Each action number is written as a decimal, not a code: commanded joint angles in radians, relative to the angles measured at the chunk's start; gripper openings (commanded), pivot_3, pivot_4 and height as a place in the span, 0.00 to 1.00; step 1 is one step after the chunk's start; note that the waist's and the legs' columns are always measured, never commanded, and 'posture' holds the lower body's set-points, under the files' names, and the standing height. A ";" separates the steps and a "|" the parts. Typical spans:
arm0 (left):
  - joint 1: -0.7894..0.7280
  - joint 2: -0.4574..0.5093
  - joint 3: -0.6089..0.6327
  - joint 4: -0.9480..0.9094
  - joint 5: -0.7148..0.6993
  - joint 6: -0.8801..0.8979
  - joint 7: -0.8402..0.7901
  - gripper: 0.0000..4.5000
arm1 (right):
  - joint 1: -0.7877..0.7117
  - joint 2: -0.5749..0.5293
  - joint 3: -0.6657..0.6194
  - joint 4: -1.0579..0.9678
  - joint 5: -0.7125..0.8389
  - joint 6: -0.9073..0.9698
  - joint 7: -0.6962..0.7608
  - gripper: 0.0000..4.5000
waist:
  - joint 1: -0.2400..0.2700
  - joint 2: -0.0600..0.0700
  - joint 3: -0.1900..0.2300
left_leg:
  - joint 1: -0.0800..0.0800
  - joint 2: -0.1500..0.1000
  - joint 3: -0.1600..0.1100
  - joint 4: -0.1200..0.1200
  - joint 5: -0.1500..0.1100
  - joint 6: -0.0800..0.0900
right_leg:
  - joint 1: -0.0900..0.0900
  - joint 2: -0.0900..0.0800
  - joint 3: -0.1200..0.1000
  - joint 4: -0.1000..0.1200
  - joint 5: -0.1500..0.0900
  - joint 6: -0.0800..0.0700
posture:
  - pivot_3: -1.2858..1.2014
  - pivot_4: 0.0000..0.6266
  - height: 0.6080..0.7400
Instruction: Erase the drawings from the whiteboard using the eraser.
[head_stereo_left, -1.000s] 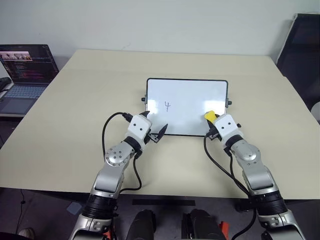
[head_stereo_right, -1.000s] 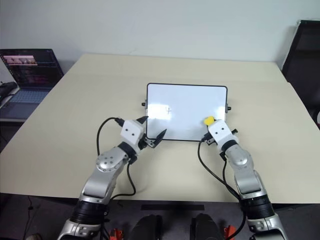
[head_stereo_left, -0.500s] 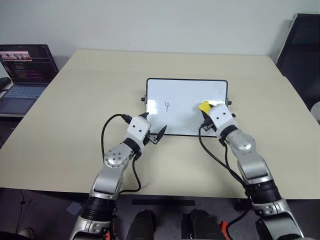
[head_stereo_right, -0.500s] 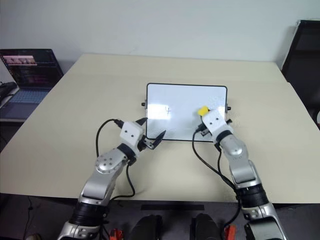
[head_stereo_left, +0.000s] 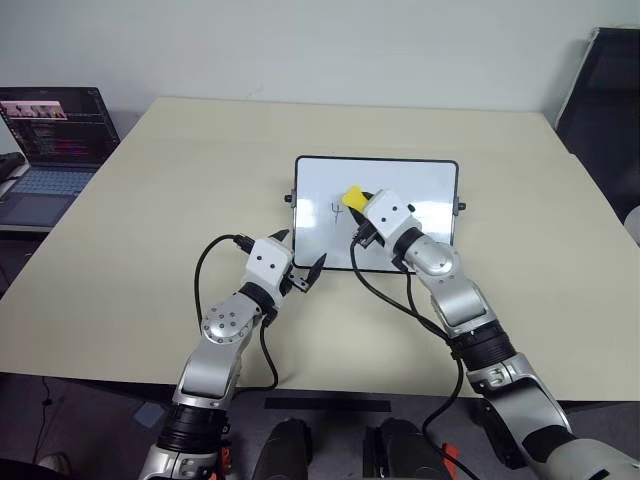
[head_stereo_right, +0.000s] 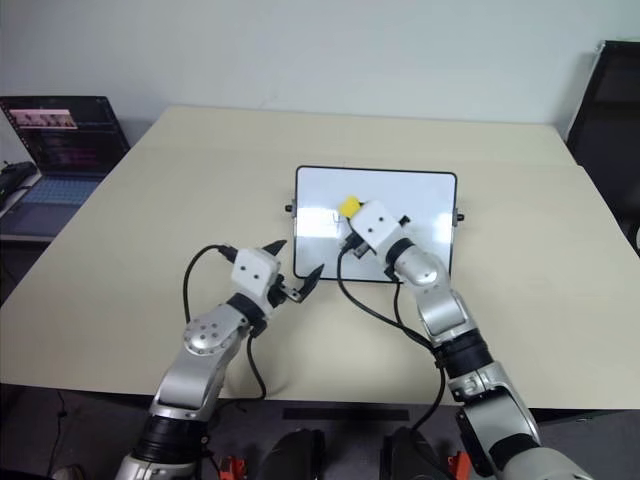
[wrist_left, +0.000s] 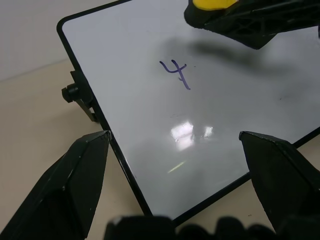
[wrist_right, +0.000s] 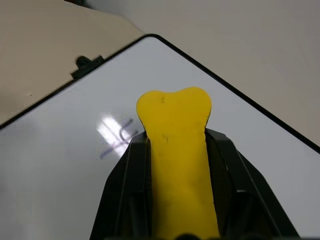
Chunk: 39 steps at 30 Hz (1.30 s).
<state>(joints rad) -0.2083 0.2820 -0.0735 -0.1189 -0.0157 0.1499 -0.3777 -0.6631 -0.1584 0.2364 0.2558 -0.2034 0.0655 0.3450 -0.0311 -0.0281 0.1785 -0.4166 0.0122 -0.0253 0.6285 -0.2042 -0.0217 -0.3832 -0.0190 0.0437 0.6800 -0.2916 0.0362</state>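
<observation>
Clamping eraser in right fingers | left fingers spread

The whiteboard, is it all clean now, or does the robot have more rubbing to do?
Not clean yet. Most of the whiteboard looks blank, so some erasing may already be done. The right gripper is shut on the eraser, held beside the last drawing, a "4". The left gripper is open at the board's near corner. Left to do: wipe off that "4".
</observation>
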 joint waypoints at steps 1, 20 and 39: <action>-0.006 0.010 0.017 -0.045 0.007 -0.006 0.014 1.00 | -0.056 0.003 -0.011 0.029 0.010 -0.047 -0.002 0.25 | 0.000 0.000 0.000 | 0.000 0.000 0.000 0.000 0.000 0.000 | 0.000 0.000 0.000 0.000 0.000 0.000 | 0.52 0.24 1.00; -0.037 0.034 0.027 0.000 0.010 -0.017 0.036 1.00 | -0.251 0.036 -0.003 0.306 -0.014 -0.107 -0.050 0.25 | -0.001 0.000 0.000 | 0.000 0.000 0.000 0.000 0.000 0.000 | -0.001 -0.001 0.000 0.000 0.000 0.000 | 0.52 0.24 1.00; -0.044 0.033 0.038 -0.023 0.014 0.010 0.053 1.00 | -0.247 0.044 0.065 0.296 -0.087 0.050 0.015 0.25 | -0.001 0.001 0.000 | 0.000 0.000 0.000 0.000 0.000 0.000 | -0.001 -0.001 0.000 0.001 0.000 -0.001 | 0.52 0.24 1.00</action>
<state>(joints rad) -0.2355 0.3135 -0.0495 -0.1051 -0.0047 0.1674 -0.3355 -0.9052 -0.1090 0.2996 0.5831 -0.2862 0.1043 0.3610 -0.0319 -0.0276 0.1788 -0.4168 0.0126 -0.0252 0.6283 -0.2042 -0.0217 -0.3844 -0.0203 0.0437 0.6811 -0.2913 0.0357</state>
